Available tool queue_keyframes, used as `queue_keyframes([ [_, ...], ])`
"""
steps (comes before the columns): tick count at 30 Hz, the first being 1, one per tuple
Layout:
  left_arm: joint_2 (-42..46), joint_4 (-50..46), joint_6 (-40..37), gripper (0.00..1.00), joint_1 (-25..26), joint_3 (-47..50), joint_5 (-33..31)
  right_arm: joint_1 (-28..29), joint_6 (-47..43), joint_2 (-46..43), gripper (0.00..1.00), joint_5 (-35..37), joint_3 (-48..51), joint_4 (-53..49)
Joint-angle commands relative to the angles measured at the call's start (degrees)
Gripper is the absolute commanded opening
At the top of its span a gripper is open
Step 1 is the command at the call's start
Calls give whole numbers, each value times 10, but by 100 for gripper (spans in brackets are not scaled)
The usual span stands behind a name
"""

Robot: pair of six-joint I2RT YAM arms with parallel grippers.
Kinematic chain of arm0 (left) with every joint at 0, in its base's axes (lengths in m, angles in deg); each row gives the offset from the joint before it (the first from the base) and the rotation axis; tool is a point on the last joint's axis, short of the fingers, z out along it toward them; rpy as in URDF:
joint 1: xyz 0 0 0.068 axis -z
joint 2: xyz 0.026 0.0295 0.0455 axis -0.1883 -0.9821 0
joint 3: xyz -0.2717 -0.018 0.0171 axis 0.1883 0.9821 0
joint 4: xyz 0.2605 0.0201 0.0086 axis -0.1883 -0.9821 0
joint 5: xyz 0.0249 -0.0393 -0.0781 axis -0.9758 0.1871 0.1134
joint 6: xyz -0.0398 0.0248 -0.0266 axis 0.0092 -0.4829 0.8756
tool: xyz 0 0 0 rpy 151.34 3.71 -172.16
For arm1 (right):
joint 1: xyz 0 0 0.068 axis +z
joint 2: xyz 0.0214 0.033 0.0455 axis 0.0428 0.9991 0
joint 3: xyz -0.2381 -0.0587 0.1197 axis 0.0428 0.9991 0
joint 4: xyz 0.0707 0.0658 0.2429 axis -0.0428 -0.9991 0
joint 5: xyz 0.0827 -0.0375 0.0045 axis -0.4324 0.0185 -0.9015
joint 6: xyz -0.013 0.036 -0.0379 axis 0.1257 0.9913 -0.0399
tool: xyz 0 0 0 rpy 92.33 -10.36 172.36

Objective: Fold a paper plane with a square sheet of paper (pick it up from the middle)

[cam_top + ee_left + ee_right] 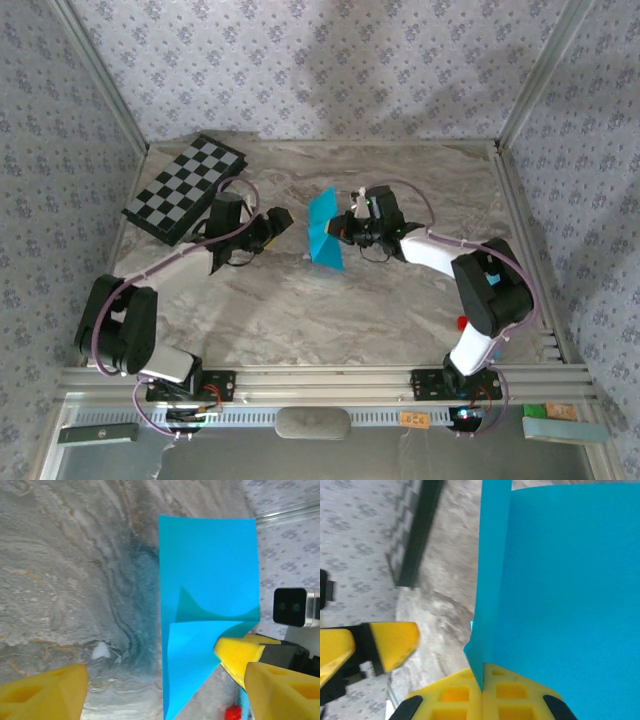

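Marble table [300,310], floral-papered walls [330,60]; right fingers [450,700] pinch blue paper [323,226]; left fingers [40,695] spread.

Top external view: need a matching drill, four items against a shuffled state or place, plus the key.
Items:
1. left hand
2. right hand
3. checkerboard
4. blue paper sheet

States or places:
A. far left corner of the table
B. shut on the paper's edge
C. partly folded, held up mid-table
D. open, gripping nothing

Pairs: 1-D, 2-B, 3-A, 4-C
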Motion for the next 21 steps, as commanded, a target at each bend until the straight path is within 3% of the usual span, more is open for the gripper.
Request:
queue_keyframes([
  [1, 21, 79, 25, 91, -1, 10, 59, -18, 1, -26, 5, -68, -13, 56],
  [4, 21, 150, 70, 100, 1, 19, 82, -29, 18, -39, 6, -93, -27, 73],
  [14, -30, 290, 114, 100, 59, -7, 103, -42, 134, -41, 7, -152, -38, 182],
  [21, -62, 383, 147, 87, 70, 0, 105, -47, 171, -40, 7, -166, -24, 223],
])
